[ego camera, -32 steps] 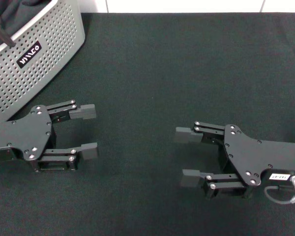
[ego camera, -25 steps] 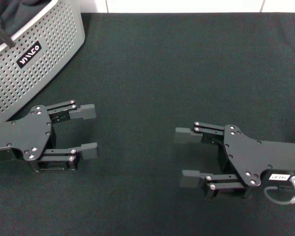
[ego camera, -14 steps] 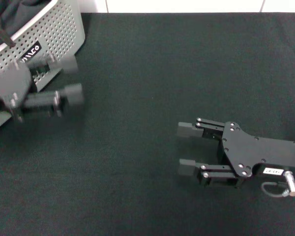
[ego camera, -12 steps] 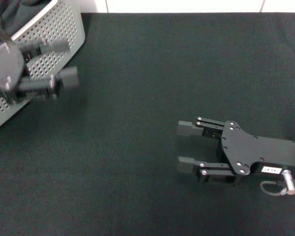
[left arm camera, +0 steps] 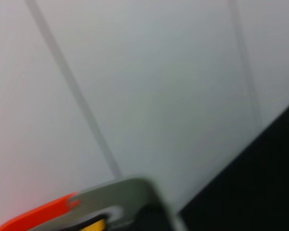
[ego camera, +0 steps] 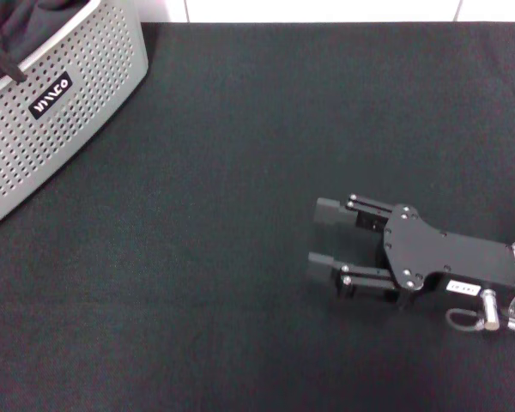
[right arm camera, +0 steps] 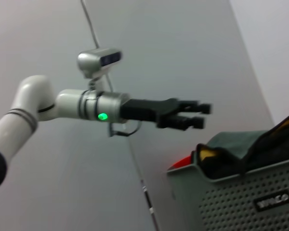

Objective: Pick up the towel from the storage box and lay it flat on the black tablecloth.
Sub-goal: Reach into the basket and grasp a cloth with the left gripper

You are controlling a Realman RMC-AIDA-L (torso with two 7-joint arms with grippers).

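Observation:
The light grey perforated storage box (ego camera: 86, 120) stands at the far left of the black tablecloth (ego camera: 240, 154), with dark fabric (ego camera: 17, 21) heaped inside. In the right wrist view the box (right arm camera: 231, 202) shows a bright yellow bit of the towel (right arm camera: 205, 154) at its rim beside grey-green and dark cloth. My left gripper (right arm camera: 203, 115) is out of the head view. The right wrist view shows it raised in the air above the box, open and empty. My right gripper (ego camera: 320, 233) is open and empty low over the tablecloth at the right.
A white tiled wall runs behind the table. An orange-red object (right arm camera: 183, 161) shows just behind the box rim. The left wrist view shows the wall, the box's rim (left arm camera: 130, 187) and a corner of the tablecloth (left arm camera: 265, 178).
My left arm has risen from the tablecloth toward the box and left the head view. My right gripper has shifted a little back and right, its jaws as wide open as before.

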